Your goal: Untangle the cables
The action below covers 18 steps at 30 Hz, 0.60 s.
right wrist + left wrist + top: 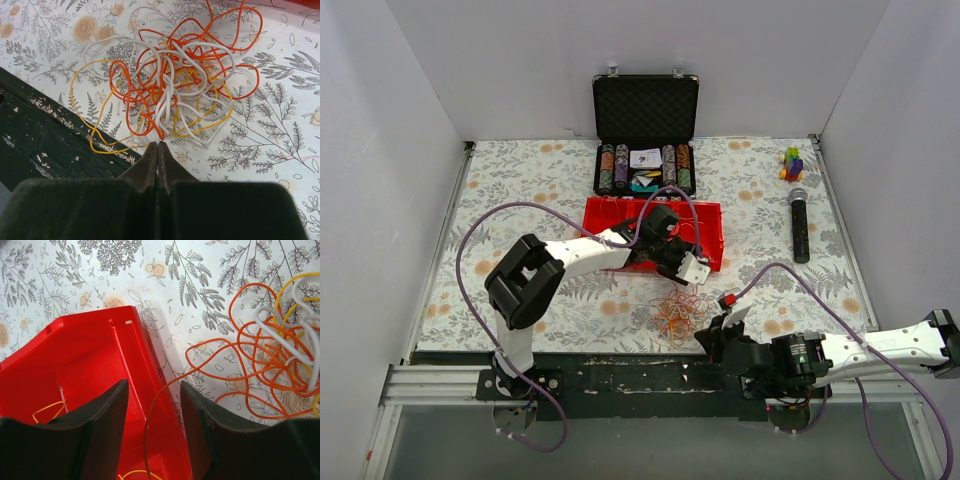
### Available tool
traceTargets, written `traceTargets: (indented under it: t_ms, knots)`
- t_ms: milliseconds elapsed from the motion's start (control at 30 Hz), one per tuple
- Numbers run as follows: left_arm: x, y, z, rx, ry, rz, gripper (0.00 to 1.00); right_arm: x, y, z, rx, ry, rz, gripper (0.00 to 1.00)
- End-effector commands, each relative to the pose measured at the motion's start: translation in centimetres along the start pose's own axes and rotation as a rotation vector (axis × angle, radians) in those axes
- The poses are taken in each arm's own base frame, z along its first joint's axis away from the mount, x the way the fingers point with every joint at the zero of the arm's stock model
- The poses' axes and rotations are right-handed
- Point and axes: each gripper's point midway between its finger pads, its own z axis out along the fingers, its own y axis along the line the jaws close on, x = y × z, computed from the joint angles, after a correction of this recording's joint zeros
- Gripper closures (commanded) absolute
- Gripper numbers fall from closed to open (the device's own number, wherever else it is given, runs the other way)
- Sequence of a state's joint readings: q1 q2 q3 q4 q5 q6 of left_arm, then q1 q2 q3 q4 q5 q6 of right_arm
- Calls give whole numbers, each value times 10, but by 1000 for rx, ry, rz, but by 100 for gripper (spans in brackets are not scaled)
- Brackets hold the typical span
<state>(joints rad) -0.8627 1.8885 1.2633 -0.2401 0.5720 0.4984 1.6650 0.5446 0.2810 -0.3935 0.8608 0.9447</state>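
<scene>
The cables [680, 310] lie as a loose tangle of orange, yellow and white wires on the flowered table cover, just in front of the red bin [610, 215]. My left gripper [692, 268] hangs over the bin's near right corner [90, 355]. Its jaws [152, 385] stand apart, and one orange wire [146, 430] runs from the tangle [270, 370] up between them, touching neither finger. A yellow wire [47, 410] lies inside the bin. My right gripper [720, 330] is at the tangle's near edge [175, 85], shut [158, 143] with an orange wire pinched at its tips.
A black open case of poker chips [645, 120] stands behind the bin. A black microphone [800, 225] and a small coloured block toy [791, 163] lie at the back right. The dark front edge of the table [40, 140] runs close beside the tangle.
</scene>
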Motion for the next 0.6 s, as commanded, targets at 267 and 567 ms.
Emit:
traceTargets:
  t_ms: [267, 567]
  knots:
    - [-5, 11, -9, -15, 43, 96, 90, -18, 12, -5, -42, -56, 72, 99]
    - [-45, 44, -38, -117, -13, 79, 100, -18, 9, -5, -30, -56, 71, 99]
